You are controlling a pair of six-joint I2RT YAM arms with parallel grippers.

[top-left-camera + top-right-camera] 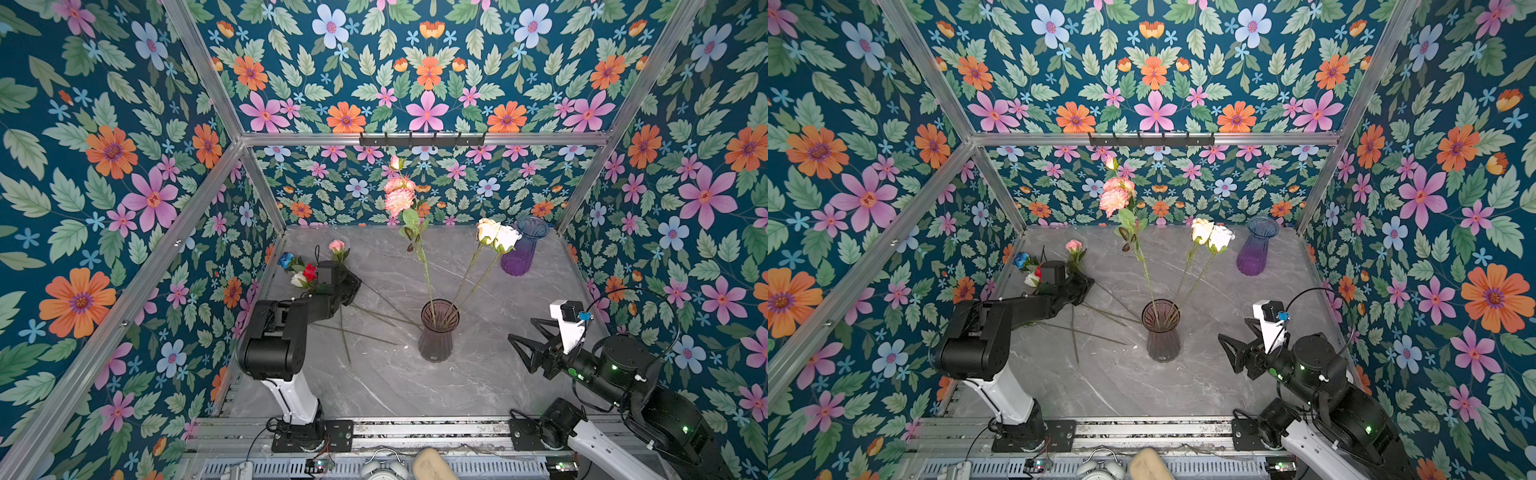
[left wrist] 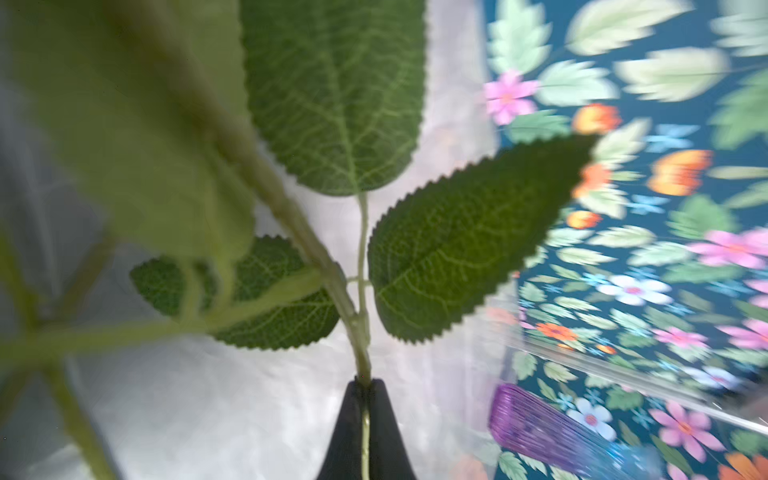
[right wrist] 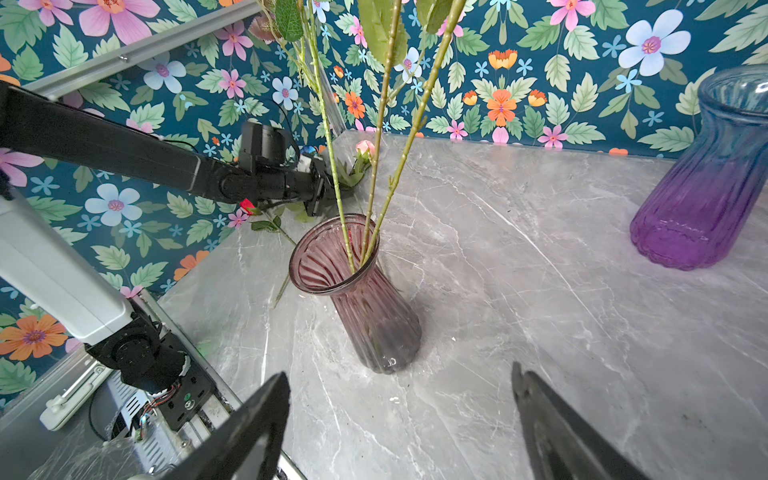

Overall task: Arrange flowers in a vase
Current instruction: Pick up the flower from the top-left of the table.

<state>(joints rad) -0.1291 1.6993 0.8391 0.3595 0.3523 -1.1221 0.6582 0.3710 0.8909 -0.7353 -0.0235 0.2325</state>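
Note:
A smoky mauve ribbed glass vase stands mid-table. It holds three flowers: a frilly pink bloom, a cream rose and a white rose. At the far left, blue, red and white roses lie on the table beside a pink rose. My left gripper sits low among them. It is shut on a thin green stem whose leaves fill the left wrist view. My right gripper hovers open and empty, right of the vase.
A second vase, blue fading to purple, stands at the back right. Loose green stems cross the grey marble table between the left arm and the mauve vase. Flower-print walls enclose three sides.

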